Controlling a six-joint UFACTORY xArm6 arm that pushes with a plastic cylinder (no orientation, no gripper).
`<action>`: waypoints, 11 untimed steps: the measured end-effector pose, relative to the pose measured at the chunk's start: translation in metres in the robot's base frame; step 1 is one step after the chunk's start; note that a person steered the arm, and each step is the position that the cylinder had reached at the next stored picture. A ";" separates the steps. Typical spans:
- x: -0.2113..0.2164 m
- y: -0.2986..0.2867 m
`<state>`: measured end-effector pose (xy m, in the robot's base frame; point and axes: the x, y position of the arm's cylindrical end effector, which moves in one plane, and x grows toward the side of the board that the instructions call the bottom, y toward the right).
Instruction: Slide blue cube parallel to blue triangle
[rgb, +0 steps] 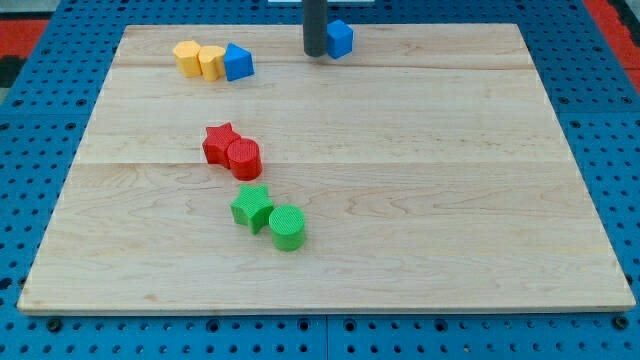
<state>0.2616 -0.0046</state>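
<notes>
The blue cube (340, 39) is found at the view's top edge of the counter (420, 200), right of centre. My tip (314, 53) is set touching or just beside the cube's left face, so the cube lies to the view's right of it. No claw is fitted, so no open or closed state can be told. The blue triangle (238, 62) sits well to the view's left, beside two yellow blocks (198, 59), slightly lower than the cube.

pale wooden board (420, 200), blue pegboard (610, 120)
</notes>
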 end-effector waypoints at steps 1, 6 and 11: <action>0.033 0.018; -0.041 0.005; -0.020 -0.133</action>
